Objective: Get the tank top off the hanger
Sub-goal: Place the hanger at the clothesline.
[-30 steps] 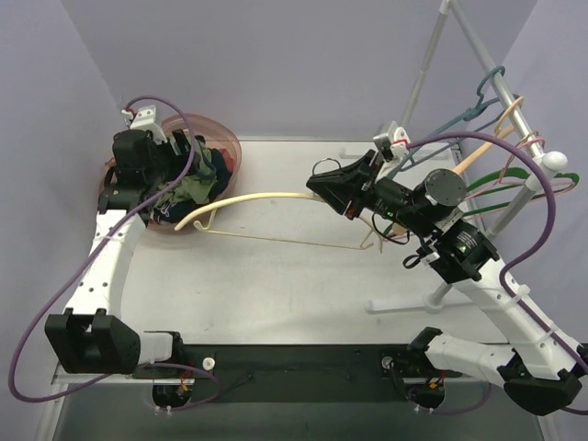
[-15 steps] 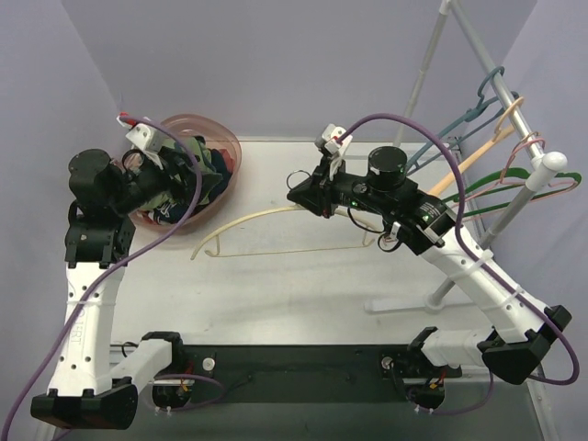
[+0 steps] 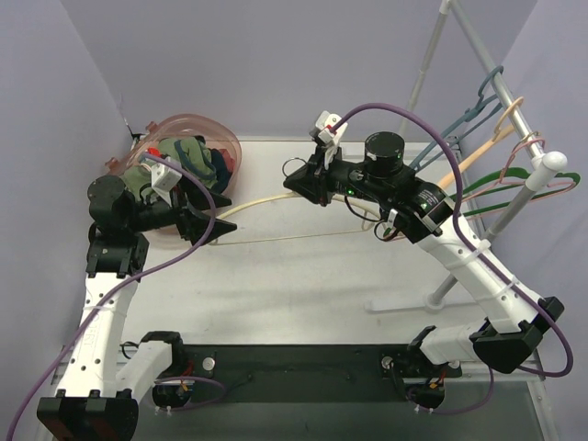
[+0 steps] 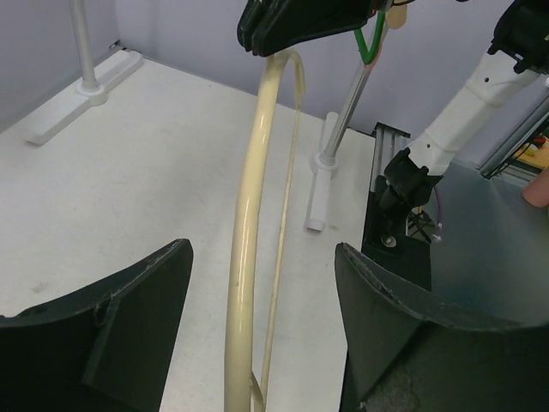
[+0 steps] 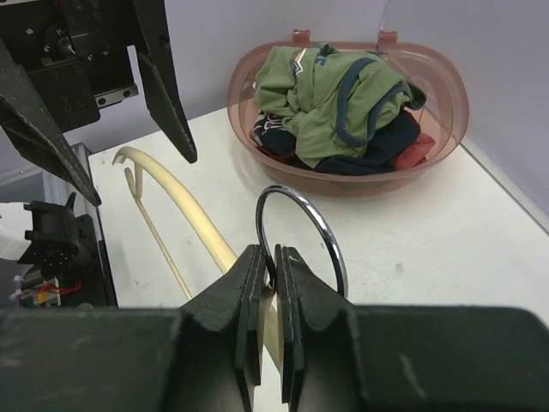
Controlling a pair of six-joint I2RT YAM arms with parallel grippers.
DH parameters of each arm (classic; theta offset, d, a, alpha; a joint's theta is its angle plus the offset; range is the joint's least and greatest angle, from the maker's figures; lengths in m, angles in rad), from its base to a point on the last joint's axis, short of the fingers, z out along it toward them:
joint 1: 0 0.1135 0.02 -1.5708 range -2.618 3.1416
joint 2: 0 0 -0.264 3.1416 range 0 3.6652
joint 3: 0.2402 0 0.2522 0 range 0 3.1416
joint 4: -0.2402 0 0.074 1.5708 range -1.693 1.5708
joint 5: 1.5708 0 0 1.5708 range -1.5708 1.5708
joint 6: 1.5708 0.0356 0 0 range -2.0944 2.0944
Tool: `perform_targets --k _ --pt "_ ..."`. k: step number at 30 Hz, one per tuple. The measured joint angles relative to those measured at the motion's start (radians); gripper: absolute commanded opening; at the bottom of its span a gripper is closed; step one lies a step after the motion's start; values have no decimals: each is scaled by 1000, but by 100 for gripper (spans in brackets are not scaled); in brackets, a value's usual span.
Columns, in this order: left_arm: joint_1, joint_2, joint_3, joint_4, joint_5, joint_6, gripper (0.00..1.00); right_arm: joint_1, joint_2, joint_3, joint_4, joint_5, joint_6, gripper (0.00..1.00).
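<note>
The tank top (image 5: 334, 81), which I take to be the green garment with the dark trim, is off the hanger. It lies crumpled on top of the other clothes in the pink basin (image 5: 446, 103), at ten o'clock on the tabletop (image 3: 303, 294). It should be soft, light and limp, so expect it to bunch and drape rather than keep a shape. If you need to lift it again, pinch a raised fold or the trimmed edge at the top of the heap. A deep scoop would drag its neighbours along.

The cream hanger (image 3: 262, 200) is bare. It looks stiff, thin and smooth, so it may swivel in a grip. Your right gripper (image 5: 268, 262) is clamped tight on its neck just under the metal hook (image 5: 290, 189), with the hanger's arm reaching toward nine o'clock. I cannot tell whether its far end rests on the tabletop.

Your left gripper (image 4: 262, 247) is spread wide and holds nothing. Its fingers sit either side of the hanger's arm without touching it, just at five o'clock of the basin.

I judge the removal done. What remains is parking the hanger, perhaps on the rack (image 3: 554, 163) at two o'clock, where other hangers hang.
</note>
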Motion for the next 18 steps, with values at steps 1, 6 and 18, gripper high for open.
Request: perform_targets --k 1,6,18 --pt "0 3 0 9 10 -4 72 0 0 7 -1 0 -8 0" --pt "0 6 -5 16 38 7 53 0 0 30 -23 0 -40 0" --pt "0 39 -6 -62 37 75 21 0 0 35 -64 -9 -100 0"
